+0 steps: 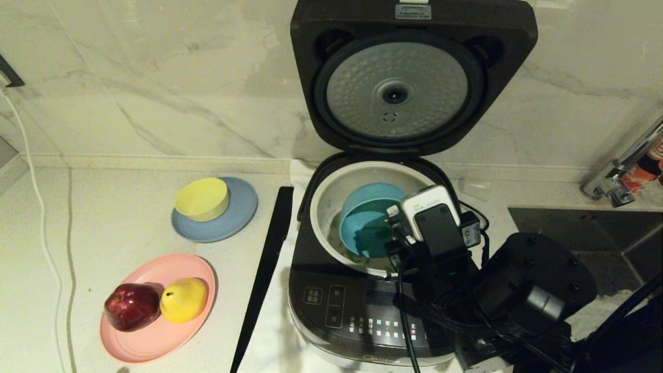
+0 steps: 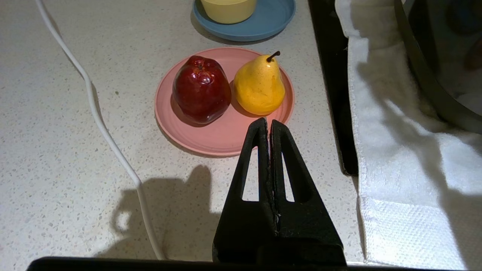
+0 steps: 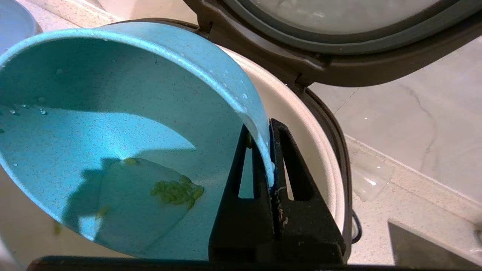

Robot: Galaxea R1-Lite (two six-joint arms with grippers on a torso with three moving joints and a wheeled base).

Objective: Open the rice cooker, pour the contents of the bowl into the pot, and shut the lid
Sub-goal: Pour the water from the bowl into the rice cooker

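The dark rice cooker (image 1: 362, 311) stands with its lid (image 1: 399, 88) swung up against the wall, its dimpled silver plate facing me. The cream pot (image 1: 331, 189) sits inside. My right gripper (image 3: 266, 139) is shut on the rim of the teal bowl (image 3: 113, 124), which is tipped on its side over the pot (image 3: 301, 124). A small clump of green contents (image 3: 177, 191) clings inside the bowl, and some green bits lie in the pot (image 1: 344, 248). In the head view the bowl (image 1: 368, 223) shows within the pot's mouth. My left gripper (image 2: 268, 124) is shut and holds nothing, over the counter near the pink plate.
A pink plate (image 1: 150, 336) holds a red apple (image 1: 132, 306) and a yellow pear (image 1: 184, 299). Behind it a yellow bowl (image 1: 202, 198) sits on a grey-blue plate (image 1: 238, 217). A black strip (image 1: 267, 264) and white towel (image 2: 395, 150) lie beside the cooker. A tap (image 1: 616, 176) and sink are at right.
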